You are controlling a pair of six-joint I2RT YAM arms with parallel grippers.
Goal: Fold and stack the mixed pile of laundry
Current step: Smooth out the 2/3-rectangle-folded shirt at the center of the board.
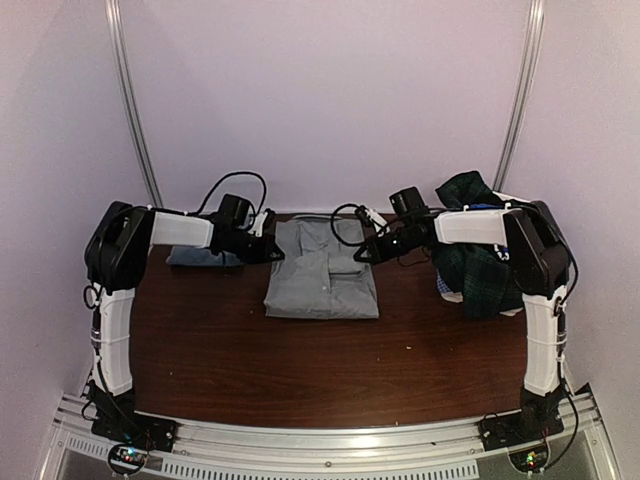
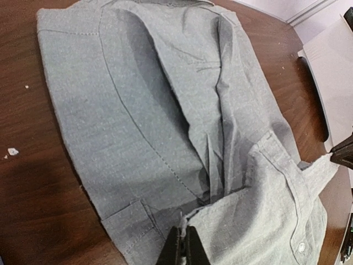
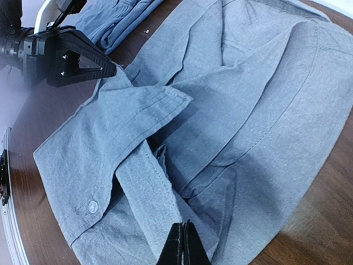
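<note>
A grey button shirt (image 1: 322,270) lies partly folded at the middle back of the table. My left gripper (image 1: 272,247) is at its left side, shut on a raised fabric edge (image 2: 190,229). My right gripper (image 1: 366,250) is at its right side, shut on a fold of the shirt (image 3: 165,193). Both hold the near end slightly lifted over the body of the shirt. The mixed laundry pile (image 1: 478,262), mostly dark green plaid with a bit of blue and white, sits at the right under my right arm.
A small folded blue-grey stack (image 1: 200,257) lies at the back left beside the left gripper and also shows in the right wrist view (image 3: 116,22). The brown table (image 1: 320,370) ends in a rail at the near edge.
</note>
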